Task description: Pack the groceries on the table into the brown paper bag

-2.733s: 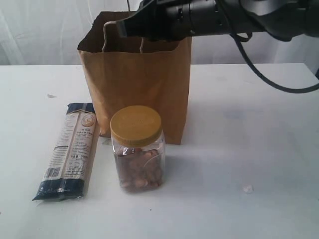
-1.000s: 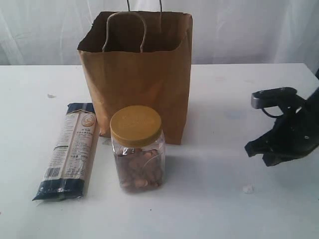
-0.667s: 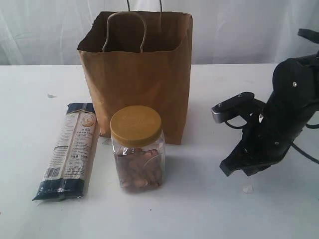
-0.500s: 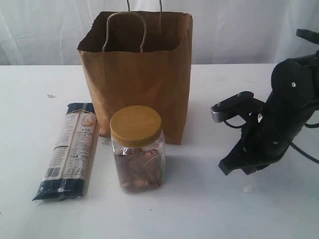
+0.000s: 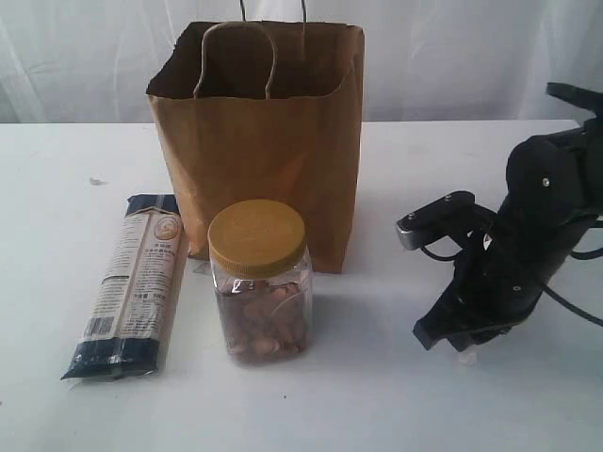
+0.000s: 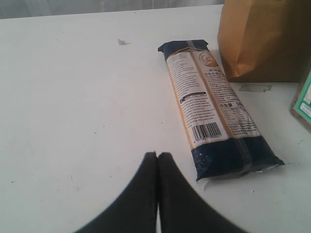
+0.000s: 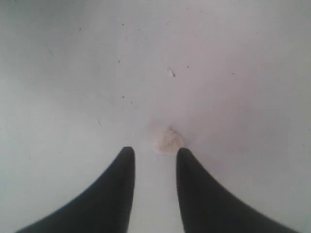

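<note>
The brown paper bag [image 5: 264, 160] stands open at the middle back of the table [image 5: 377, 414]. A clear yellow-lidded jar [image 5: 260, 282] stands right in front of it. To the left lies a long navy-beige pasta packet [image 5: 132, 282], which the left wrist view also shows [image 6: 214, 111]. My right gripper [image 5: 462, 341] hangs low over the table to the right of the jar, open and empty [image 7: 154, 151], with a small white crumb [image 7: 168, 141] just beyond its tips. My left gripper [image 6: 158, 155] is shut on nothing, short of the packet's near end.
The bag's corner [image 6: 265, 39] shows in the left wrist view, and beside it the edge of something with a teal-and-white label [image 6: 303, 104]. Another crumb [image 5: 94, 181] lies at the far left. White curtains hang behind the table.
The right arm left the bag's mouth, swung to the table's right side and sank lower. Its jaws, shut a moment ago, now stand apart. The groceries have not moved.
</note>
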Controlling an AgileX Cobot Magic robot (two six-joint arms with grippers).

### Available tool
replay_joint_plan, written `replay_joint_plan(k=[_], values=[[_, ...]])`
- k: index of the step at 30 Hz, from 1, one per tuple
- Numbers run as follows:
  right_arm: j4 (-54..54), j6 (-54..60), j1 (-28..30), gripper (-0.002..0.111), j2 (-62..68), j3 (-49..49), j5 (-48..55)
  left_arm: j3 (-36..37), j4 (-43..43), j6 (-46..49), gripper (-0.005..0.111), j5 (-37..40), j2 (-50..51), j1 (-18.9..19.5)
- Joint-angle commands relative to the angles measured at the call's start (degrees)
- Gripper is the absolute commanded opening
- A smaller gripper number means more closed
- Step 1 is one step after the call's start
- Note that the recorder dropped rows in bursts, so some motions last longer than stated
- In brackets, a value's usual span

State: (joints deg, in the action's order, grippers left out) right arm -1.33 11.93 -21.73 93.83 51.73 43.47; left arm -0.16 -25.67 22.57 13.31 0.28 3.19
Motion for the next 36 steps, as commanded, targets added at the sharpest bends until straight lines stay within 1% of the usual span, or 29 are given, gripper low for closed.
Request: replay_joint_plan(k=[1,13,18,23,36], values=[[-0.36,0.24,-0.04,0.041,1.67,-0.45,-0.08,0.16,-0.40,-0.29,0.000,0.14,-0.28,0.15],[0.55,-0.80,0.08,0.041,3.41,-0.45,-4.37,0.16,-0.40,-0.29,0.000,0.14,-0.28,0.15],[0.55,-2.03,0.08,0.041,3.68,-0.45,-4.14,0.16,-0.40,-0.29,0.000,0.14,-0.28,0.15],[0.55,-2.16,0.08,0.041,3.68,-0.45,-0.72,0.16,-0.40,-0.29,0.000,0.14,-0.28,0.15],[1.64,-2.16,0.08,0.041,6.26,-0.45,-1.34,0.16,-0.40,-0.29,0.000,0.14,-0.28,0.15]])
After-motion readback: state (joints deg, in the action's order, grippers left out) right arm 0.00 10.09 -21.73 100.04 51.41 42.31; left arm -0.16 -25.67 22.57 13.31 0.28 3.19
